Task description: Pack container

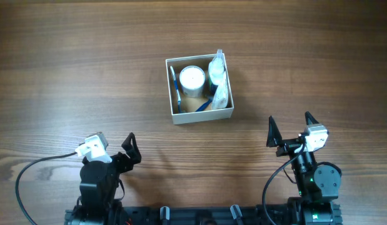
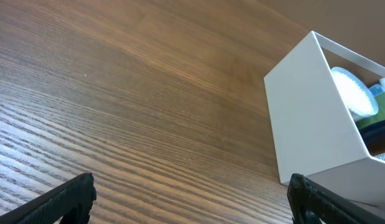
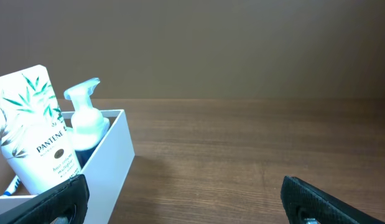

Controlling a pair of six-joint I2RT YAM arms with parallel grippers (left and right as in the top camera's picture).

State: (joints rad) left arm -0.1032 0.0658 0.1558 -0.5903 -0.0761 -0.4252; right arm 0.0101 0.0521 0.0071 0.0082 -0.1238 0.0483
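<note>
The container (image 1: 201, 115), a square white-walled box with a tan inside, sits at the table's middle. It holds a round white jar (image 1: 192, 77), a white Pantene tube (image 3: 35, 140), a pump bottle (image 3: 86, 118) and a blue toothbrush (image 1: 175, 87). The box also shows in the left wrist view (image 2: 310, 118) and in the right wrist view (image 3: 108, 158). My left gripper (image 1: 118, 150) is open and empty at the front left, well apart from the box. My right gripper (image 1: 290, 132) is open and empty at the front right.
The wooden table (image 1: 68, 69) stretches all around the box. A black cable (image 1: 30, 172) loops by the left arm's base and another (image 1: 271, 181) by the right arm's base.
</note>
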